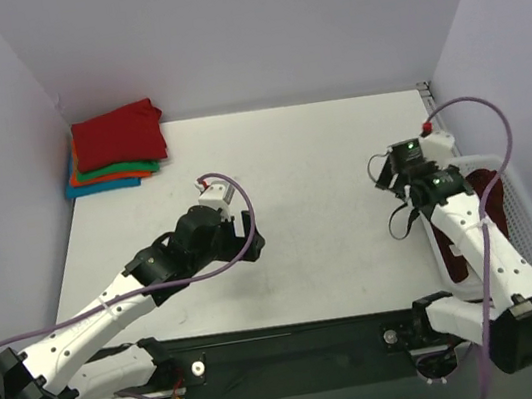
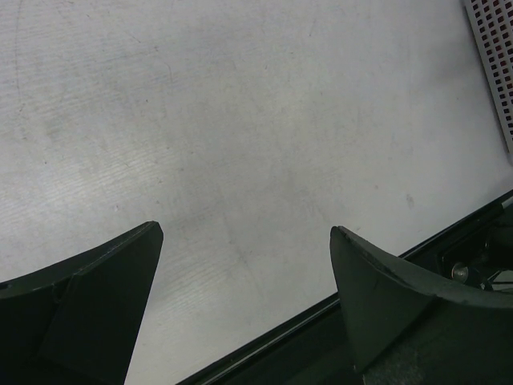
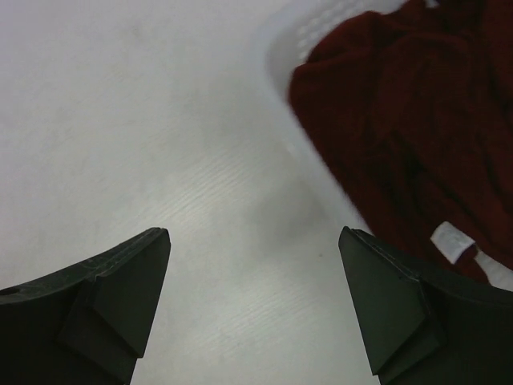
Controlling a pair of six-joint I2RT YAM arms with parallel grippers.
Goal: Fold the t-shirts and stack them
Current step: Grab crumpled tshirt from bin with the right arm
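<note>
In the left wrist view, the left gripper is seen with its 2 dark fingers spread wide apart and nothing between them. Bare white table lies under and ahead of them. A corner of the white mesh basket shows far ahead and to the right of the fingers. A black rail runs just beside the right finger.

In the right wrist view, the right gripper is likewise spread wide and holds nothing. The maroon shirt is bunched inside the basket, ahead of and to the right of the fingers. A small white label is sewn on it just beside the right finger. No writing can be read on the label.

In the top view, the maroon shirt lies crumpled to the right of the right gripper, its long axis along the basket's length, near to far. 4 folded shirts are stacked well apart from the left gripper, ahead of it and to its left, at the table's far left corner. The red shirt is on top, then the green shirt, the orange shirt and the blue shirt. The stack's long axis runs left to right.
</note>
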